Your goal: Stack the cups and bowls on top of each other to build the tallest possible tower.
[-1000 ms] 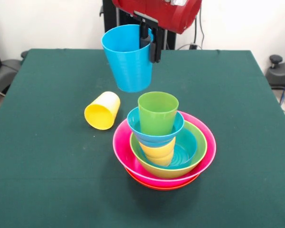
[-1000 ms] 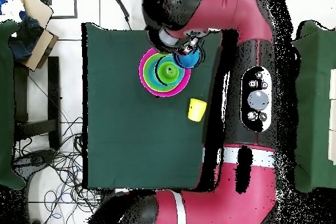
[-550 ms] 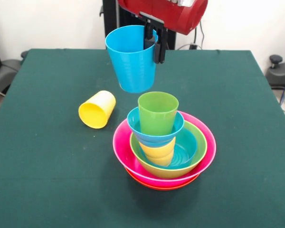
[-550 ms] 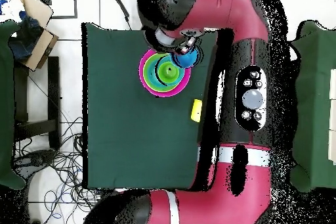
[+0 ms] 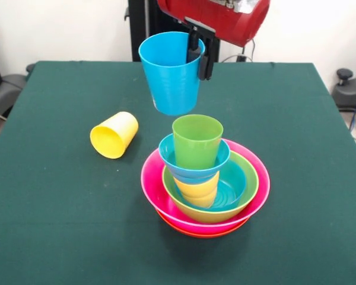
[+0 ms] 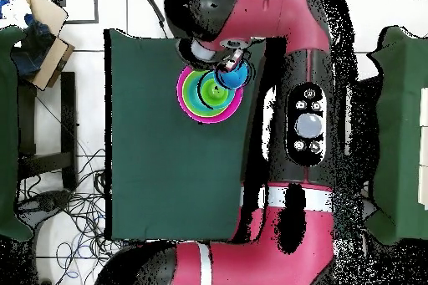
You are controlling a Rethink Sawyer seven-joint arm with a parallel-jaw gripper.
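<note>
My gripper (image 5: 200,62) is shut on the rim of a light blue cup (image 5: 171,74), one finger inside and one outside. The cup hangs upright in the air, just above and to the left of the tower's top. The tower (image 5: 204,178) has an orange bowl (image 5: 193,231) at the bottom, then a pink bowl (image 5: 152,185) and a lime green bowl (image 5: 240,199). Inside stands a yellow-orange cup (image 5: 197,191), carrying a small blue bowl (image 5: 168,155) and a green cup (image 5: 197,141). A yellow cup (image 5: 114,135) lies on its side to the tower's left. From overhead, the blue cup (image 6: 235,75) partly overlaps the tower (image 6: 207,94).
The green table (image 5: 59,225) carries nothing else. In the overhead view the red arm (image 6: 288,123) covers the table's right side and hides the yellow cup. A cardboard box (image 6: 46,27) and cables (image 6: 67,215) lie off the table's left edge.
In the front view the gripper has carried the blue cup rightward, closer to the tower. The yellow cup has rolled further left on the table.
</note>
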